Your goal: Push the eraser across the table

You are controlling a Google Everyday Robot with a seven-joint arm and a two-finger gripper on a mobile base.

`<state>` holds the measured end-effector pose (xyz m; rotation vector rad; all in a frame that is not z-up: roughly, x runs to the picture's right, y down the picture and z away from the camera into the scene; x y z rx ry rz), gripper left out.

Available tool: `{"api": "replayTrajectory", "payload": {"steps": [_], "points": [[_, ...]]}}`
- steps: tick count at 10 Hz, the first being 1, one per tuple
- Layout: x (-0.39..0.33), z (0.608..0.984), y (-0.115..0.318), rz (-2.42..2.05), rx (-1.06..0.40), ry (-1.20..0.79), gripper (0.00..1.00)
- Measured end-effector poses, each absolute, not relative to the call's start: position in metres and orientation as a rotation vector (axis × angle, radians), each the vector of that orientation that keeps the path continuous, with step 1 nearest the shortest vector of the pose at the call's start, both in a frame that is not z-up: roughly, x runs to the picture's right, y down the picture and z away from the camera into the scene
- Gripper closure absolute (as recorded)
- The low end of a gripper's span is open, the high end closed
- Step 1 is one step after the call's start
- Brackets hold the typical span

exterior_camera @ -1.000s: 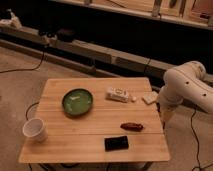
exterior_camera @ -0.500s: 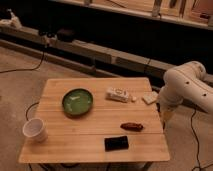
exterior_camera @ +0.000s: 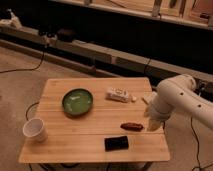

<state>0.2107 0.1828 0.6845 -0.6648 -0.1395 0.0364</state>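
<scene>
The eraser (exterior_camera: 116,143) is a flat black block lying near the front edge of the light wooden slatted table (exterior_camera: 100,125), right of centre. My white arm (exterior_camera: 175,97) comes in from the right and bends down over the table's right edge. The gripper (exterior_camera: 152,125) is at the arm's lower end, just right of a small reddish-brown oblong thing (exterior_camera: 132,126) and above and to the right of the eraser, apart from it.
A green bowl (exterior_camera: 77,102) sits left of centre. A white cup (exterior_camera: 35,130) stands at the front left. A white box (exterior_camera: 117,94) lies at the back, with a small white piece (exterior_camera: 148,98) by the arm. Cables and a low ledge run behind the table.
</scene>
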Motion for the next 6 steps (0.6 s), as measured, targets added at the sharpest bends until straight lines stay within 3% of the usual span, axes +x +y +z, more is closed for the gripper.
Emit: {"api": "replayTrajectory", "payload": {"steps": [3, 6], "points": [[0.204, 0.693, 0.233, 0.014, -0.741, -0.135, 0.96], [0.205, 0.692, 0.235, 0.014, -0.748, -0.132, 0.98]]}}
